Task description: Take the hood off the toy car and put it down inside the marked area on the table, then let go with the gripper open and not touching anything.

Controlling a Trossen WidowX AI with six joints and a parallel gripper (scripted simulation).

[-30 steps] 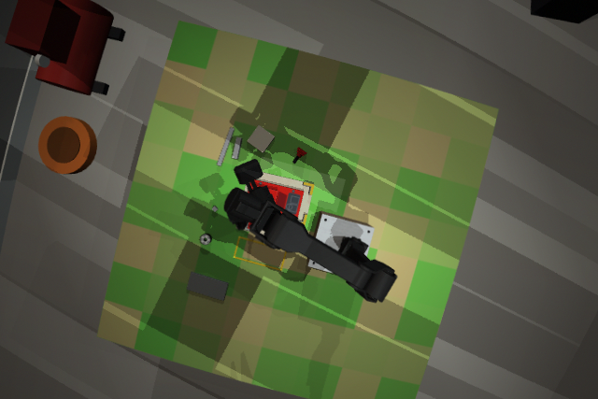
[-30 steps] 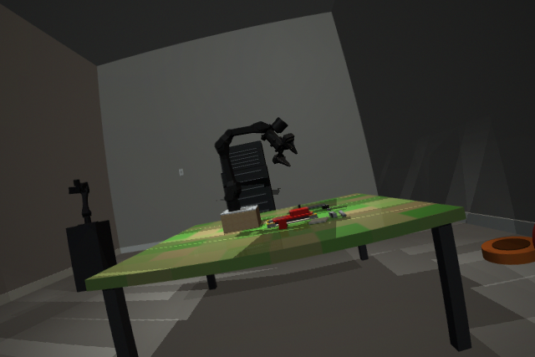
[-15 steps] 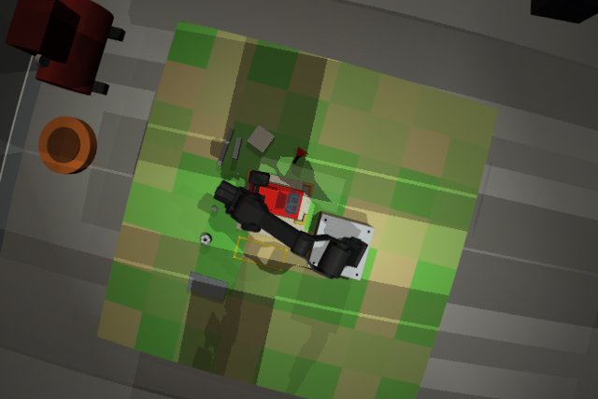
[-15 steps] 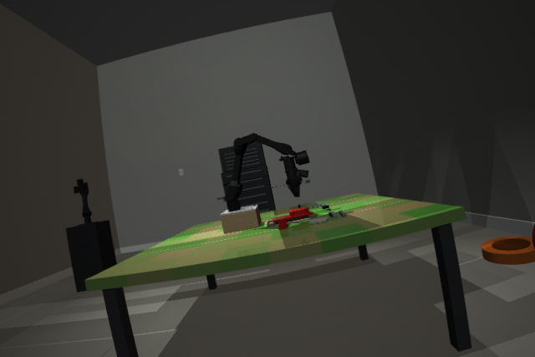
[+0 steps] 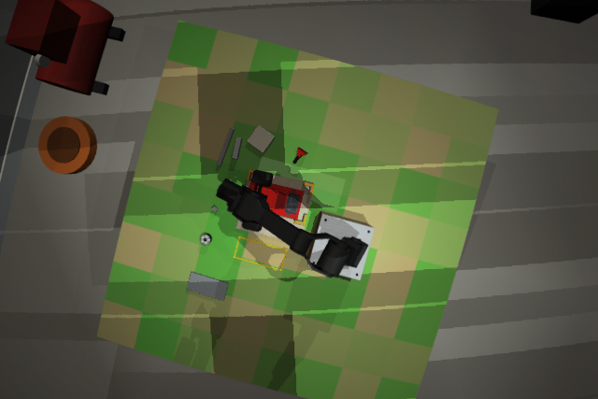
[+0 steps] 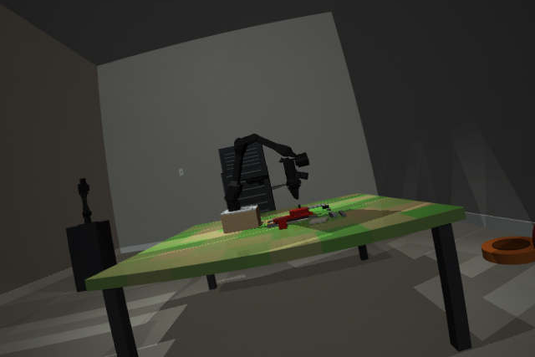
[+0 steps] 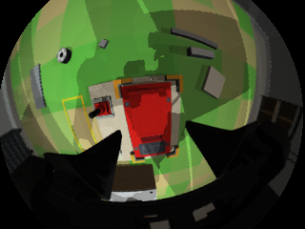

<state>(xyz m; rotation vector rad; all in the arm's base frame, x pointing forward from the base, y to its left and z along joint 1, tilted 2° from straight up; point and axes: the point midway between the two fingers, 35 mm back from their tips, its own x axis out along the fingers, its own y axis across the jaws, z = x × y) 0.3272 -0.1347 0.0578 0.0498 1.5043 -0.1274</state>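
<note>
Black six-joint arm (image 5: 279, 228) (image 6: 238, 167), slim tube-like links, bulkier rounded joint housings, matte dark finish, black gripper (image 6: 295, 193) (image 7: 154, 129) with two pointed, wedge-shaped fingers, short dark cylinder near the wrist joint, small dark block-like part below it, markings too small to read
</note>
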